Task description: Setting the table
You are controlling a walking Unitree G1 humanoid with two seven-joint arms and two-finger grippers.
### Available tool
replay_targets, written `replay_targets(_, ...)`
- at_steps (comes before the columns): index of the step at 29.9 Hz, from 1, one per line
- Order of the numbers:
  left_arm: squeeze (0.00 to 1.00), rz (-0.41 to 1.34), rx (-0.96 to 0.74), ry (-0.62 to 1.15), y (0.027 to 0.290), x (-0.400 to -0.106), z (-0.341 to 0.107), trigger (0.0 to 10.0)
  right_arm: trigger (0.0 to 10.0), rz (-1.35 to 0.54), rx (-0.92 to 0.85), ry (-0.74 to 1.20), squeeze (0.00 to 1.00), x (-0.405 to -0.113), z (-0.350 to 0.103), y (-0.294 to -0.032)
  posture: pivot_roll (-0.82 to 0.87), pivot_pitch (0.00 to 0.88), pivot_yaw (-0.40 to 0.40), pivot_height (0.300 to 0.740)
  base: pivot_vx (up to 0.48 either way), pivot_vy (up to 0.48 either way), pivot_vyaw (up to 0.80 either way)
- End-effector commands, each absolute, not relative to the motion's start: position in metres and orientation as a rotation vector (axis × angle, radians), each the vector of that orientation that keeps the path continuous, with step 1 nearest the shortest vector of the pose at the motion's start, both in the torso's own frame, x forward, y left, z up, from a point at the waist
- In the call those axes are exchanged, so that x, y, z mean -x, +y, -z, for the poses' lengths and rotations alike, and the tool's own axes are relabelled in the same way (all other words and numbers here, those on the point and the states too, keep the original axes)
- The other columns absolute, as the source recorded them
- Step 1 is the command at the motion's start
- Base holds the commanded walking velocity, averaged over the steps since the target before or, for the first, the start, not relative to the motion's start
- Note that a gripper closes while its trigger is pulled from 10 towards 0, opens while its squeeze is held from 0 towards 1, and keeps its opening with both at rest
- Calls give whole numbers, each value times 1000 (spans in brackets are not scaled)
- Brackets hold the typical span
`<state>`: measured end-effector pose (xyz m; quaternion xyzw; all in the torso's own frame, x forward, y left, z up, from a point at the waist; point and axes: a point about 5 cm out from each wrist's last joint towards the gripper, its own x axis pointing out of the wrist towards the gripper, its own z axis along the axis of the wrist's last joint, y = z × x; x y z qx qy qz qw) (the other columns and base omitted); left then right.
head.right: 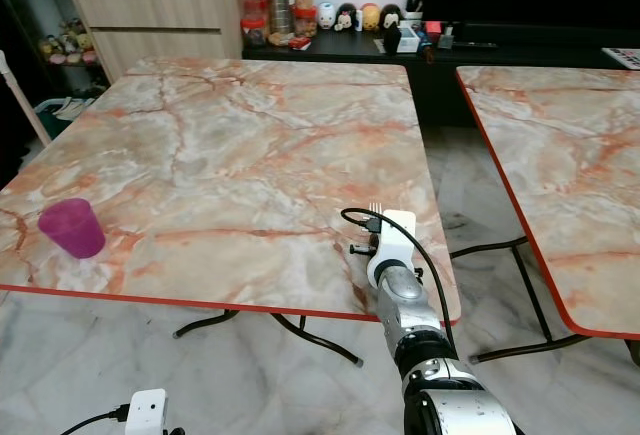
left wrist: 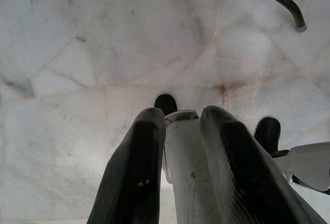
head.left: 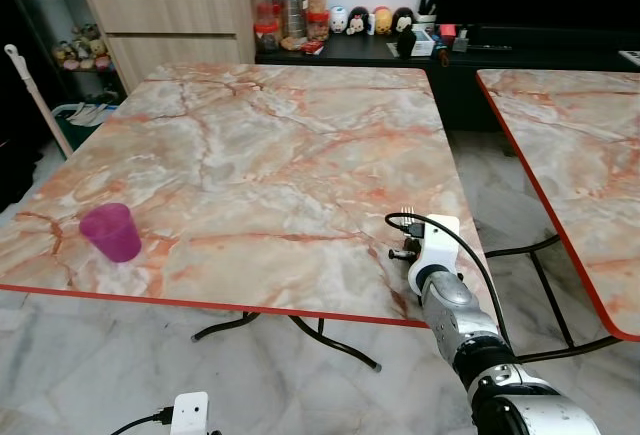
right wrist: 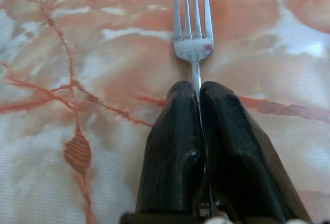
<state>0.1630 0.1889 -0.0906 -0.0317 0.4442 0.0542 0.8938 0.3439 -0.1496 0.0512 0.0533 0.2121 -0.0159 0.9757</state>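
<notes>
Right gripper [right wrist: 198,147] over near right part of table [head.left: 260,145], close to the red front edge. Fingers clamped on fork [right wrist: 193,28], pinching the thin handle just behind the head; tines projecting clear ahead of the fingertips. Grip that far forward probably chosen to keep the fork from swinging while being lowered. Fork low over the marble; contact with the top could not be told. Long axis in line with the fingers, running from front edge toward the far side; tines pointing away from robot, toward the cabinet end. Tines also seen past the wrist housing in the head view [head.left: 406,211]. Orientation suited a place setting facing the near edge, as judged.

Cup [head.left: 111,232], purple, upright, on near left corner, well apart from fork.

Left gripper [left wrist: 180,167] hanging low over floor [left wrist: 77,54], open and empty.
</notes>
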Motion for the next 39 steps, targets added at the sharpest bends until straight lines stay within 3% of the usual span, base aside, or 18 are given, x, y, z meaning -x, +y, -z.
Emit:
replay_targets(1,0,-122,77,939,190,-161,92,10000,0,24,-108,405,0,-348,-59,-148,-21,0,-1,732,0,0,0)
replay_targets(4,0,-129,73,931,192,-164,90,10000,0,-17,-107,335,0,-353,-70,-141,-25,0,8,732,0,0,0)
replay_targets(5,0,-132,69,925,192,-165,90,10000,3569,-39,-53,278,0,-357,-79,-138,-29,0,10,732,0,0,0)
replay_targets(6,0,-133,66,921,193,-166,89,10000,10000,-50,-10,244,0,-359,-84,-136,-32,0,12,732,0,0,0)
replay_targets(10,0,-140,56,904,194,-168,88,10000,10000,-122,102,43,0,-364,-113,-121,-34,0,17,732,0,0,0)
replay_targets(14,0,-142,46,904,195,-167,88,10000,10000,-175,104,-72,0,-360,-125,-111,-32,0,14,732,0,0,0)
replay_targets(39,0,-131,34,904,192,-165,89,10000,10000,-200,120,-131,0,-350,-122,-110,-37,0,3,732,0,-290,0)
